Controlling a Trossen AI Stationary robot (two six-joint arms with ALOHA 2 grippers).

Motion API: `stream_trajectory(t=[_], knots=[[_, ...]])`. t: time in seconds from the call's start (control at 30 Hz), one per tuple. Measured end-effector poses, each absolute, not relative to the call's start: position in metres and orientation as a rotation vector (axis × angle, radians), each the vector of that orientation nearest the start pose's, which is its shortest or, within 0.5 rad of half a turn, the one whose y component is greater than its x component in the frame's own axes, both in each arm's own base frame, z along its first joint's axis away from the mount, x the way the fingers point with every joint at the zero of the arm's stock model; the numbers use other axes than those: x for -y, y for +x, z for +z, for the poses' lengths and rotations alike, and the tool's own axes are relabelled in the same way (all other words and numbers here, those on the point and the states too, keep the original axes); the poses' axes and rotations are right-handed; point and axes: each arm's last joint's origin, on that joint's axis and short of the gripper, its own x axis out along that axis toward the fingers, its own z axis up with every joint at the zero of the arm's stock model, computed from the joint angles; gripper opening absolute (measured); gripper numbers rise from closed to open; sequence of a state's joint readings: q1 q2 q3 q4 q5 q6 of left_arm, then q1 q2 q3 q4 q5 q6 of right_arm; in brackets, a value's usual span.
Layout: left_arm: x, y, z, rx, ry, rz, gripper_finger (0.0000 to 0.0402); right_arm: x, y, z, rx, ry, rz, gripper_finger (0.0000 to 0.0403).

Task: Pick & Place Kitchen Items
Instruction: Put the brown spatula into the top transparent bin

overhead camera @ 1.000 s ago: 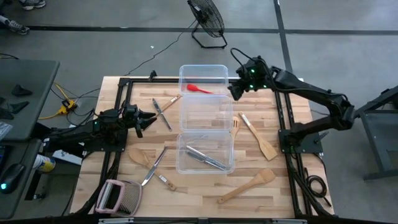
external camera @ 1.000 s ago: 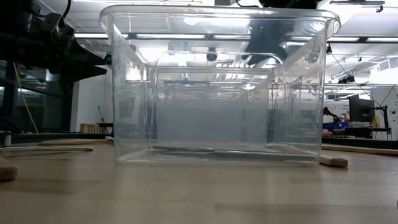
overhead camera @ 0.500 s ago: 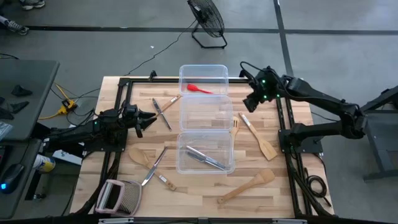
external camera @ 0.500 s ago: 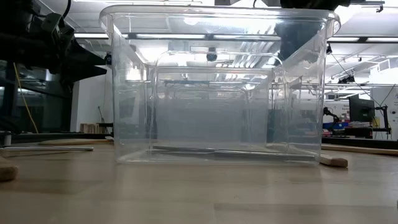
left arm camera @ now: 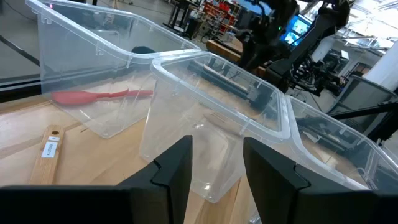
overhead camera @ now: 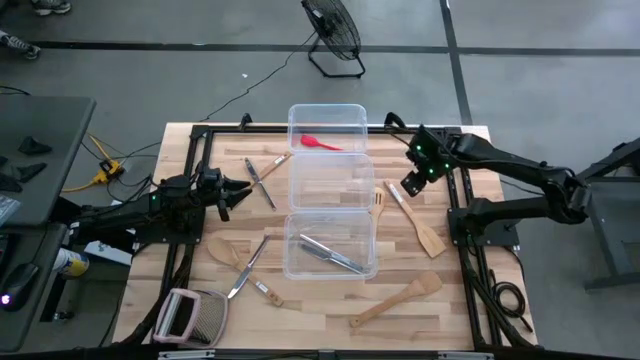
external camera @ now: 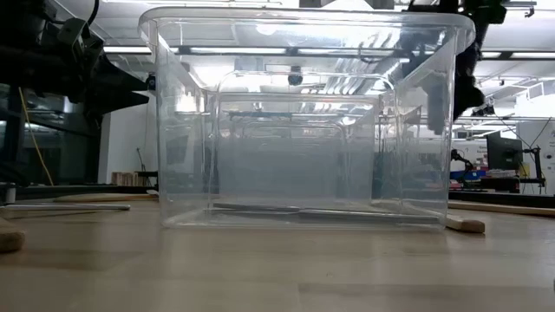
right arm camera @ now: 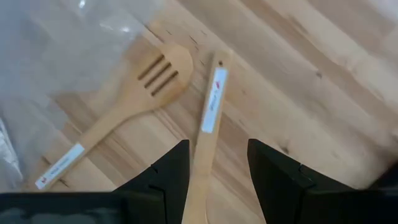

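Three clear tubs stand in a row down the table's middle. A red utensil [overhead camera: 320, 143] lies in the far tub [overhead camera: 327, 110], and silver cutlery [overhead camera: 330, 253] in the near tub [overhead camera: 372, 262]. Right of the tubs a wooden spatula [overhead camera: 418, 222] and a slotted wooden spoon [overhead camera: 378, 203] lie flat on the table. My right gripper [overhead camera: 408, 187] hangs open over the spatula's handle [right arm camera: 211, 106], pointing steeply down, touching nothing. My left gripper [overhead camera: 240, 190] waits open and level at the left, facing the tubs [left arm camera: 217, 168].
Left of the tubs lie two silver knives [overhead camera: 262, 180], a wooden spoon [overhead camera: 222, 250] and a small wooden-handled tool [overhead camera: 268, 292]. A pink-framed grater [overhead camera: 188, 315] sits at the near left corner. A long wooden spatula [overhead camera: 395, 300] lies near the front edge.
My right gripper has come away from beside the far tub, going toward the table's near and right edges and down. It has tipped from a slant to pointing steeply down, and now hangs over the wooden spatula's handle. Its fingers stay open.
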State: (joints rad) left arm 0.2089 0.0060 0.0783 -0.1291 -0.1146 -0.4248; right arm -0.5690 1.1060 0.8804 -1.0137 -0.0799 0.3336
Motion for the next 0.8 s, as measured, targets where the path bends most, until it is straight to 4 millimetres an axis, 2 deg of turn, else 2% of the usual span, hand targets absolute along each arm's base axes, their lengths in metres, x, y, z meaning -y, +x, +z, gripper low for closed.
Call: stream_trajectory(t=[0.23, 0.6, 0.8], knots=[[-0.022, 0.090, 0.177, 0.012, -0.424, 0.331, 0.0143, 0.086, 0.153, 0.235, -1.162, 0.732, -0.639, 0.0158], [-0.022, 0.090, 0.177, 0.012, -0.424, 0.331, 0.0143, 0.059, 0.152, 0.217, -1.238, 0.724, -0.586, 0.0237], [-0.022, 0.090, 0.177, 0.012, -0.424, 0.331, 0.0143, 0.041, 0.152, 0.195, -1.295, 0.653, -0.503, 0.0247]])
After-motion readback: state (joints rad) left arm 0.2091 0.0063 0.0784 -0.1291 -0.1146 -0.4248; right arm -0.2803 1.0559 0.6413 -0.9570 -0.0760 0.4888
